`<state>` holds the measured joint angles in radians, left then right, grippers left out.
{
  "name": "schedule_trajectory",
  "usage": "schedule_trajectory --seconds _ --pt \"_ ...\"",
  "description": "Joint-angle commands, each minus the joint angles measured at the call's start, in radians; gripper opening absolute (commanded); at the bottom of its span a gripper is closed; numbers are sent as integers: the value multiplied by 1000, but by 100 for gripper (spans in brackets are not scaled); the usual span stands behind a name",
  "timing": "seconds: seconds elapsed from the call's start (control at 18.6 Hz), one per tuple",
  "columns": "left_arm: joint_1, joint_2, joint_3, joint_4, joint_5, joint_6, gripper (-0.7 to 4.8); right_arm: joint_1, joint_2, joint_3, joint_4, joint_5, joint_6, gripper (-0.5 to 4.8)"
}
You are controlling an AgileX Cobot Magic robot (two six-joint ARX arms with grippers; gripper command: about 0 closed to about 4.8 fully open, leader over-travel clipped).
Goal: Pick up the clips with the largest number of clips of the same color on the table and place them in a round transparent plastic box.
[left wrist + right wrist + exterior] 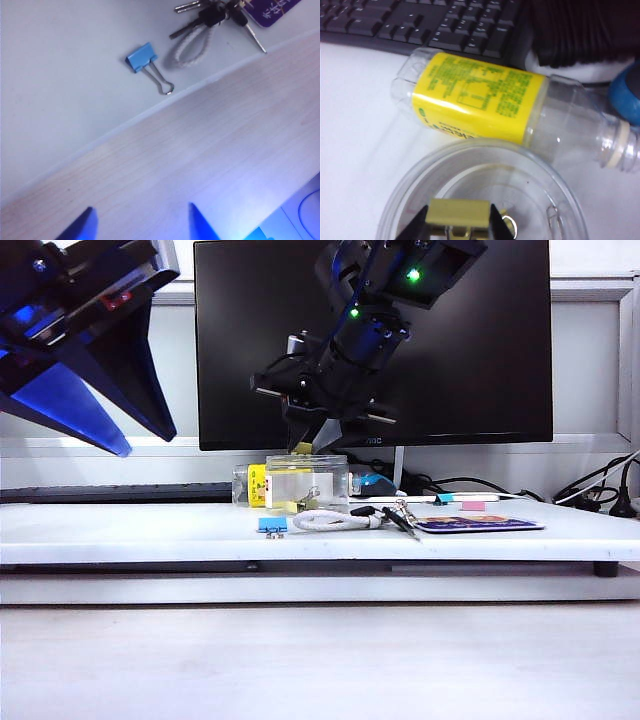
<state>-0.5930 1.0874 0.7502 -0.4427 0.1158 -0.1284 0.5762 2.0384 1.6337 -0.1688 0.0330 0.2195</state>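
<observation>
White tabletop fronted a dark monitor (pixel 372 340). At far left the left gripper (pixel 140 225) hung high, half open and empty, well away from the blue clip (pixel 271 525). Centre, the right gripper (pixel 459 225) pinched a pale-yellow clip (pixel 459 214) directly above the round transparent plastic box (pixel 405 195). Releasing squarely over the mouth, clear of the rim, seemed wisest.

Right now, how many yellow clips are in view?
2. One is held in the right gripper over the open box: clip. Another lies inside the box. More may be hidden behind the label or gripper.
</observation>
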Motion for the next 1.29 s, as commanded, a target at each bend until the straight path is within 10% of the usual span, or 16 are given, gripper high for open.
schedule_trajectory --seconds 0.05,0.32,1.29 --pt "-1 -2 1 23 0 1 247 2 2 5 32 16 -34 148" --pt "-1 -2 1 23 0 1 247 -2 14 5 31 9 -34 223" --pt "74 -260 1 215 -37 207 247 -137 -441 -61 -111 -143 -207 196"
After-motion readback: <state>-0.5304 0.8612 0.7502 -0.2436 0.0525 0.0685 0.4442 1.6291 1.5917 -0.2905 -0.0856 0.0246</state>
